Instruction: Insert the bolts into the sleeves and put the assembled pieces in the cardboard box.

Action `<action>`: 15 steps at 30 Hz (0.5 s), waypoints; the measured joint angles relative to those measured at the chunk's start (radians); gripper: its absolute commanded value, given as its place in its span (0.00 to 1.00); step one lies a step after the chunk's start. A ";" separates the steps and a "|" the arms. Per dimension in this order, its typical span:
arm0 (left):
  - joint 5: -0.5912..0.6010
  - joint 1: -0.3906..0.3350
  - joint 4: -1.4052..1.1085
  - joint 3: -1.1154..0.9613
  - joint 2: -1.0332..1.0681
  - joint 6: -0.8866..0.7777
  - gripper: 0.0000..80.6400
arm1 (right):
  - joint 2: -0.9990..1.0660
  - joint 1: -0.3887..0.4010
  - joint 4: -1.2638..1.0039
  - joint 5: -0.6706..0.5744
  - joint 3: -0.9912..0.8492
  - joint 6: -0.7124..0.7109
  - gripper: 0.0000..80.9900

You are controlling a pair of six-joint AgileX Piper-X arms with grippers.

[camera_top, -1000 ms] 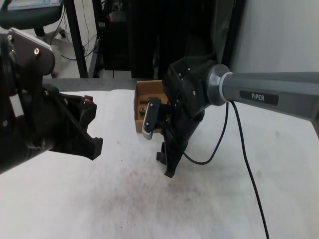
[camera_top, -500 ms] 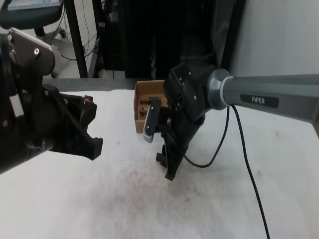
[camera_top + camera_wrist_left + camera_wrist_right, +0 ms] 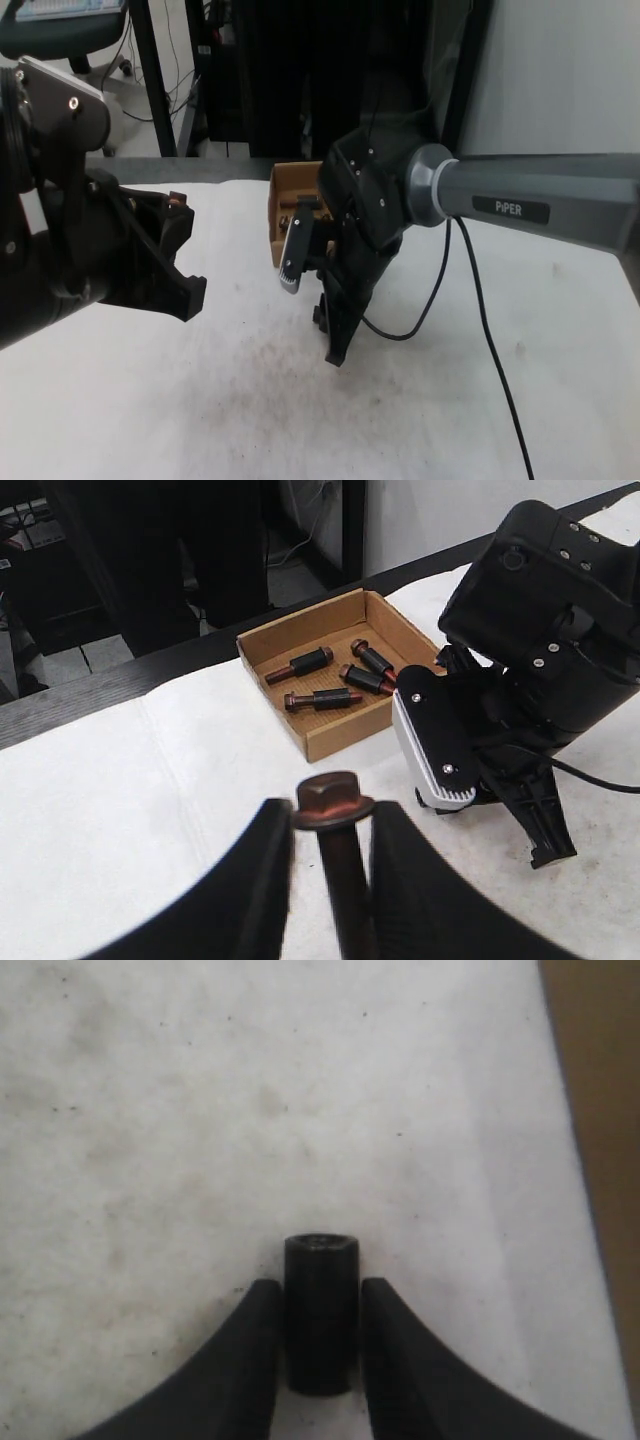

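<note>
Right jaws slightly farther left, sleeve (image 3: 320,1315) between them; bolt (image 3: 340,870) between left jaws

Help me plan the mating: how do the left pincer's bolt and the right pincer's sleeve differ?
The bolt has a coppery flanged hex head on a dark shank; the sleeve is a plain black cylinder. The bolt's head is wider than its shank; the sleeve looks even in width. Both are clamped: left pincer, right pincer.

Your white-covered bench (image 3: 100,780) carries the cardboard box (image 3: 345,735) just beyond the right gripper (image 3: 335,345), with a black cable (image 3: 500,370) beside it.
</note>
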 measured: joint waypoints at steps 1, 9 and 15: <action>0.000 0.000 0.000 0.000 0.000 0.000 0.00 | 0.002 0.001 -0.008 0.000 0.000 0.000 0.34; 0.000 0.000 0.000 0.000 0.000 0.000 0.00 | 0.002 0.006 -0.012 0.014 0.000 0.000 0.17; 0.000 0.000 0.000 0.000 0.000 0.000 0.00 | 0.002 0.007 -0.009 0.024 0.000 0.000 0.13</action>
